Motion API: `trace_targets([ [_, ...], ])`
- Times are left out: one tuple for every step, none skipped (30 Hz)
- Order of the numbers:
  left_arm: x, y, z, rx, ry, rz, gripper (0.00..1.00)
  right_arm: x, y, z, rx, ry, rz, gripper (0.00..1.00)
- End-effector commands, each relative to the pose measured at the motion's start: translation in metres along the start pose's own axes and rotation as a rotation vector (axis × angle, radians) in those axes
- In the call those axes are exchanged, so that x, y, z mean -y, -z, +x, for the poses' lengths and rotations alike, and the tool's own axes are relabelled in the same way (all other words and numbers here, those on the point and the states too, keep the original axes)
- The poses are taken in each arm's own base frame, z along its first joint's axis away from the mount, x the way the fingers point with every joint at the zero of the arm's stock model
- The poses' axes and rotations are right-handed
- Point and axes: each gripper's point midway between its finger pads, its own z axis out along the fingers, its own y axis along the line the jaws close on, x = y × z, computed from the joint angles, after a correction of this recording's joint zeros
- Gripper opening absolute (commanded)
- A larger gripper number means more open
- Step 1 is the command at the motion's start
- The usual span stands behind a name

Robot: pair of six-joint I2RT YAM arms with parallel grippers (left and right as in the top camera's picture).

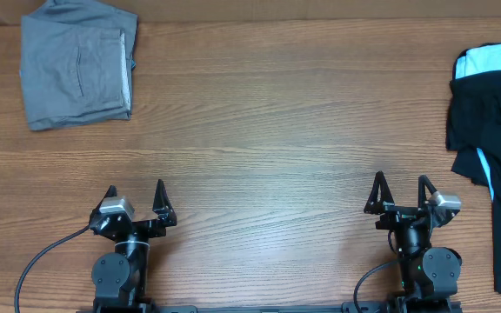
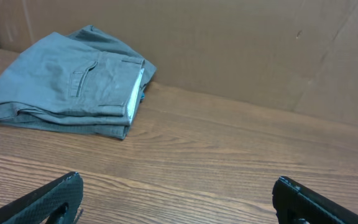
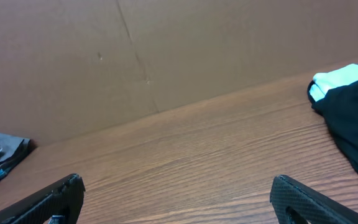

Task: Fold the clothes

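The grey shorts (image 1: 78,71) lie folded at the far left corner of the wooden worktop (image 1: 268,130), pocket side up, with a lighter inner edge along their right side. Well apart from them at the near edge, the left arm's fingers (image 1: 162,202) and the right arm's fingers (image 1: 377,193) are spread wide, holding nothing. A black garment (image 1: 494,148) and a light-blue garment (image 1: 494,61) lie at the right edge.

**A:** What kind of place is this, someone's home?

**B:** Nah, looks like a robotics lab bench to me. Two robot arms (image 1: 116,274) sit at the edge of a wood-grain table (image 1: 259,130), a cable (image 1: 33,261) trails off one, and a plain cardboard wall (image 2: 260,50) boxes in the back.
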Motion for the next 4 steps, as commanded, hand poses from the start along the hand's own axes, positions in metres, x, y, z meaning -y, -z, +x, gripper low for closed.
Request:
trace_targets([
  [-0.0023, 0.0004, -0.0018, 0.012, -0.015, -0.010, 1.00, 0.0009, 0.0000, 0.0016, 0.004, 0.003, -0.001, 1.00],
  [-0.0023, 0.0004, -0.0018, 0.012, -0.015, -0.010, 1.00, 0.0009, 0.0000, 0.0016, 0.004, 0.003, -0.001, 1.00],
  [-0.0023, 0.0004, -0.0018, 0.012, -0.015, -0.010, 1.00, 0.0010, 0.0000, 0.0016, 0.004, 0.003, 0.000, 1.00],
  [-0.0023, 0.0004, -0.0018, 0.012, -0.015, -0.010, 1.00, 0.0009, 0.0000, 0.0016, 0.004, 0.003, -0.001, 1.00],
])
